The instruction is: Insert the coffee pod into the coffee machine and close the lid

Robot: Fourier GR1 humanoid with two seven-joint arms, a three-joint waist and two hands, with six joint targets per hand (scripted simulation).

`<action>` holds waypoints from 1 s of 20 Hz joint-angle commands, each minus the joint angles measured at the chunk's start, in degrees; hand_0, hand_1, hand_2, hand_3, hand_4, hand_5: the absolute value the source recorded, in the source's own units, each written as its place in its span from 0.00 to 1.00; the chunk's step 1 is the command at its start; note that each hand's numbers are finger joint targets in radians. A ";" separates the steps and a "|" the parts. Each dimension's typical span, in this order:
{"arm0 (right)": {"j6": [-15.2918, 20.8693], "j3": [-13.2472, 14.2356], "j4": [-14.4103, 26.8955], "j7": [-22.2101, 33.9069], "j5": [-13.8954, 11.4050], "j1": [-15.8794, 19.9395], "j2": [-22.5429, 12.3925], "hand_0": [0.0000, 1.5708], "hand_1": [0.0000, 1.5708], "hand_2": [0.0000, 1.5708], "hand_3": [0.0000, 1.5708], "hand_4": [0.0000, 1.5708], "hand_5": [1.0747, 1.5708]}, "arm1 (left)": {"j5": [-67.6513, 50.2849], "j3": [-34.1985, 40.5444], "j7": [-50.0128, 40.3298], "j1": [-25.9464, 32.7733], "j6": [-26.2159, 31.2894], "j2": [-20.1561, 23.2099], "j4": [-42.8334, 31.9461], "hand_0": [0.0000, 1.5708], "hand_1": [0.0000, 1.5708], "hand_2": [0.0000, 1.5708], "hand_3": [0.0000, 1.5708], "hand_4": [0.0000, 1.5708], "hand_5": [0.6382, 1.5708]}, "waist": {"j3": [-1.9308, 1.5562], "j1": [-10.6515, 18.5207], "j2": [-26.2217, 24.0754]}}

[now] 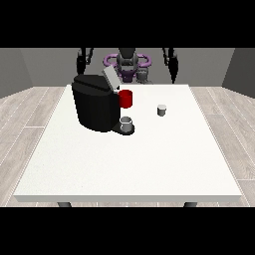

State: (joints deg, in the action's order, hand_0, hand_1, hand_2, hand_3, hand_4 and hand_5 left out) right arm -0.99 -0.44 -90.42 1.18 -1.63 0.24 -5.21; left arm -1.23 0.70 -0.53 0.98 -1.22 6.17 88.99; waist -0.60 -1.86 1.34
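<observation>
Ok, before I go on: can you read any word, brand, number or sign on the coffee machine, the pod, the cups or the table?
None can be read.
Coffee machine: plain black, no lettering shows.
Its raised lid: no mark.
Coffee pod: no print visible.
Red cup and grey cup: no label visible.
White table: no markings.

The coffee pod (161,110) stands on the table (149,164), right of the coffee machine (95,103).

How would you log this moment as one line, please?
pod: on table, untouched | machine: lid open | hands: raised, off the table
</observation>
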 commanded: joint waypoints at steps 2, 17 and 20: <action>-1.58 2.50 1.90 -0.41 3.24 2.53 -0.12 0.00 0.00 0.00 0.00 0.00 1.00 | 2.78 0.24 3.69 -4.17 3.26 4.10 -2.95 0.00 0.00 0.00 0.00 0.00 1.00 | 0.60 -0.49 1.44; 8.03 -5.38 -3.12 -2.19 -10.07 8.29 4.13 0.00 0.00 0.00 0.00 0.00 1.00 | 14.95 3.03 0.09 -23.00 13.21 24.83 -18.56 0.00 0.00 0.00 0.00 0.00 1.00 | 0.62 -11.80 11.45; 8.38 -2.39 -0.63 -1.65 -10.20 12.76 2.44 0.00 0.00 0.00 0.00 0.00 1.00 | 19.08 -0.25 4.01 -23.52 10.70 21.48 -21.67 0.00 0.00 0.00 0.00 0.00 1.00 | 0.62 -9.11 14.40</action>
State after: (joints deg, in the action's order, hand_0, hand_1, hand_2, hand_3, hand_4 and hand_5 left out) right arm 6.83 -3.23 -92.05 -0.23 -10.98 9.70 -2.68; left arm 14.49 1.75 1.54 -19.64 10.37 28.14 71.90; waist 0.01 -10.93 12.11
